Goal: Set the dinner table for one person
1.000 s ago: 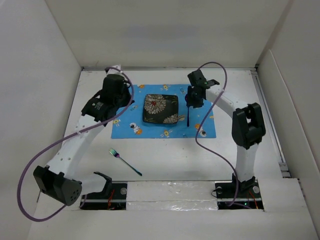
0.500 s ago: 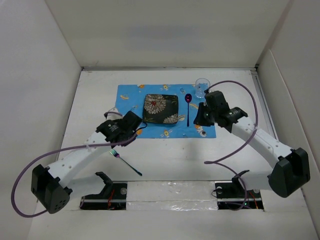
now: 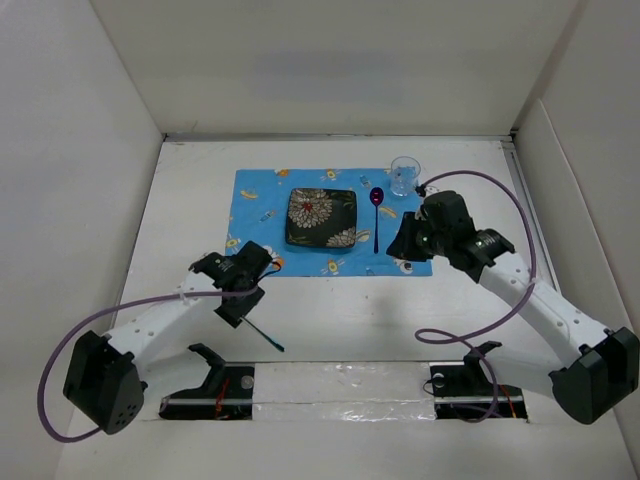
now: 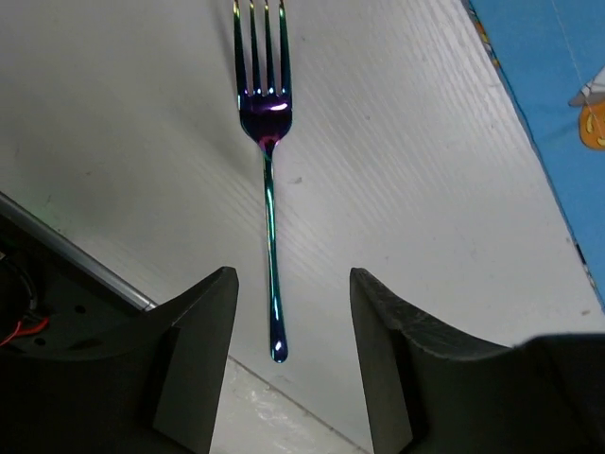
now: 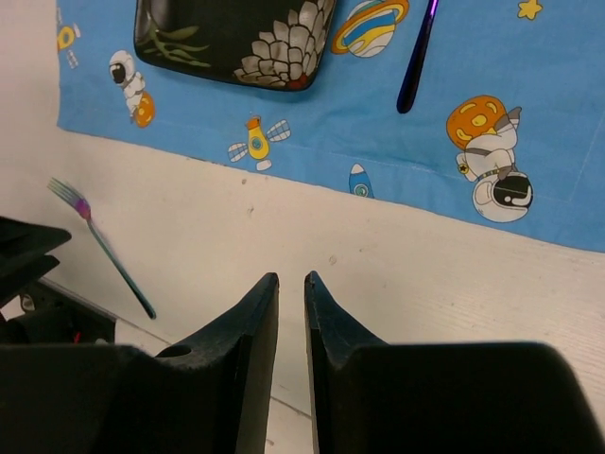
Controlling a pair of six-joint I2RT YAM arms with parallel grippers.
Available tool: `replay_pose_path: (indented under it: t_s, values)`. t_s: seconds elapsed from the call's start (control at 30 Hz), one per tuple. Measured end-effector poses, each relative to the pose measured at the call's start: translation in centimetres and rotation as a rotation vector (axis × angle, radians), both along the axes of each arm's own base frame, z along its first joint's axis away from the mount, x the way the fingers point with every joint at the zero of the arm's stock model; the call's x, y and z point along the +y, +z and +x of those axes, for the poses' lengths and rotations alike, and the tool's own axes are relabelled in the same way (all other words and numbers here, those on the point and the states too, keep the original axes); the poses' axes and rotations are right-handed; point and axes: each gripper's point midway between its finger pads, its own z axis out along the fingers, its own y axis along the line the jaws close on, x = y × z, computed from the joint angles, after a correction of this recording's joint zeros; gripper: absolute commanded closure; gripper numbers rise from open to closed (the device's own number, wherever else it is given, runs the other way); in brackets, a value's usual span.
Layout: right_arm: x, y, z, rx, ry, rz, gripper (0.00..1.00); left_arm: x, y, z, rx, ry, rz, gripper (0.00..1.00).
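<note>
Table (image 3: 330, 310) first — where is it?
It is the white surface under both arms, running from their bases to the far wall.

What lies on it?
A blue placemat (image 3: 260, 215) sits in the far middle. A dark flowered plate (image 3: 321, 218) rests on its centre. A purple spoon (image 3: 376, 215) lies on the mat just right of the plate, bowl toward the far side. A clear glass (image 3: 404, 175) stands at the mat's far right corner. A rainbow fork (image 4: 267, 189) lies on the bare white, near the mat's near left corner but apart from it.

And the left gripper (image 4: 291, 284)?
Its fingers are partly open, with nothing held. In the wrist view the end of the fork's handle lies between them, tines pointing away. The fingers do not touch the surface.

The right gripper (image 5: 290, 284)?
Its fingers are drawn together — only a sliver between them — and they grip nothing. It hangs over the mat's near right part, just right of the spoon's handle.
</note>
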Motion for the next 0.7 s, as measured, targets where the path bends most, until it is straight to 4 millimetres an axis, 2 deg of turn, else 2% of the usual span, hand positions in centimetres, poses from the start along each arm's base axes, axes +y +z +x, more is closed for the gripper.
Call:
replay_pose_path:
  t_s: [0.2,0.37,0.47,0.5,0.7]
  values:
    - [-0.1,0.8,-0.3,-0.006,0.014,0.010,0.76,0.6,-1.5,0.8,0.076,0.025,0.090,0.54]
    - [-0.6,3.8,0.5,-0.068,0.003,0.024,0.75,0.2,-2.5,1.9,0.087,0.001,0.131,0.53]
    - [-0.8,5.5,1.0,-0.108,-0.001,0.032,0.75,-0.9,-2.2,1.8,0.059,-0.008,0.084,0.51]
    - [-0.9,5.9,1.2,-0.116,-0.004,0.034,0.75,-1.2,-2.0,1.6,0.046,-0.009,0.057,0.48]
    - [-1.1,6.1,1.4,-0.105,0.001,0.014,0.75,-2.1,-1.4,-0.2,0.027,0.028,-0.070,0.48]
